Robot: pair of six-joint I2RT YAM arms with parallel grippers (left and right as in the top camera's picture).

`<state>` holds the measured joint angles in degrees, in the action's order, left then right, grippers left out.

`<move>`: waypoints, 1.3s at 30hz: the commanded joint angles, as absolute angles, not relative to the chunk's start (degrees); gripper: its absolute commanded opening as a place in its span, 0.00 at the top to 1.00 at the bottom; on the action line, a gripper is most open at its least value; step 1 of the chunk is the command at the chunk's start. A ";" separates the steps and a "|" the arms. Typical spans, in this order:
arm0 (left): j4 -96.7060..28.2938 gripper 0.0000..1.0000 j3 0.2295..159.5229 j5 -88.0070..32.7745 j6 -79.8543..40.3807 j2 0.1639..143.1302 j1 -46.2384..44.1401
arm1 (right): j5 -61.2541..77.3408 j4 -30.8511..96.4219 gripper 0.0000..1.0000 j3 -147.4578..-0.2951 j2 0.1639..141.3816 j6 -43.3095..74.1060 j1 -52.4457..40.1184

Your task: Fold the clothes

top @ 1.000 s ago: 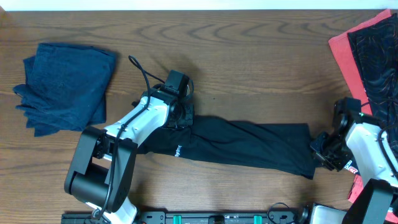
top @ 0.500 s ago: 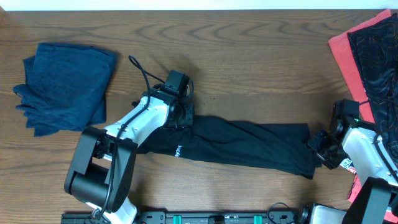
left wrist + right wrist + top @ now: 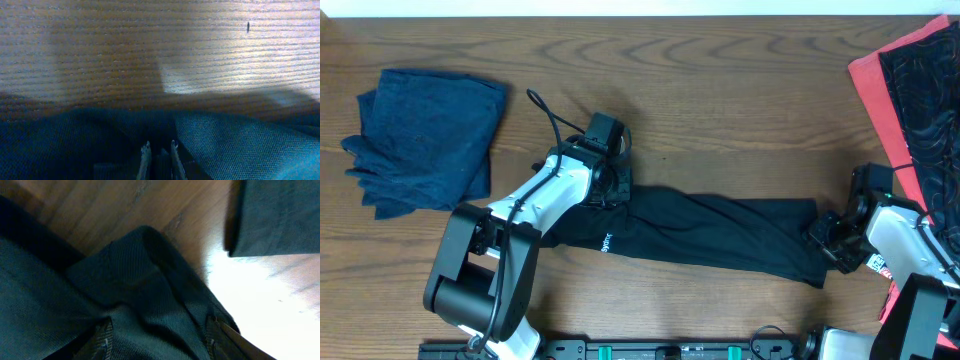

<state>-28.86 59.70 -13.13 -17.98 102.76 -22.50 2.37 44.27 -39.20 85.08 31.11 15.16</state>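
A long black garment (image 3: 720, 235) lies stretched across the table's near middle, with a small white logo (image 3: 604, 243) near its left end. My left gripper (image 3: 618, 185) sits at that left end. In the left wrist view it (image 3: 160, 152) is shut on a fold of the black cloth (image 3: 240, 145). My right gripper (image 3: 825, 240) is at the garment's right end. In the right wrist view it (image 3: 159, 337) stands open, its fingers (image 3: 102, 340) wide apart, with the bunched black fabric (image 3: 145, 280) lying loose between them.
A folded dark-blue garment (image 3: 425, 140) lies at the back left. At the right edge a coral-red garment (image 3: 870, 85) lies under a black-patterned one (image 3: 925, 90), close behind the right arm. Bare wooden table (image 3: 740, 100) stretches behind the black garment.
My right gripper has opened its jaws and shifted slightly left over the garment's right end. The left arm and the garment have not moved.
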 commanded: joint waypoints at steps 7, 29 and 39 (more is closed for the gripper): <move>-29.21 0.83 59.90 -12.21 -17.87 103.31 -22.44 | 4.97 42.81 0.79 -37.85 86.39 30.57 15.35; -29.28 0.83 59.92 -12.21 -17.87 103.31 -22.44 | 4.01 53.04 0.99 -40.80 85.58 30.57 15.38; -29.47 0.83 59.92 -12.23 -17.89 103.31 -22.44 | 3.05 49.23 0.96 -41.65 84.64 30.57 15.35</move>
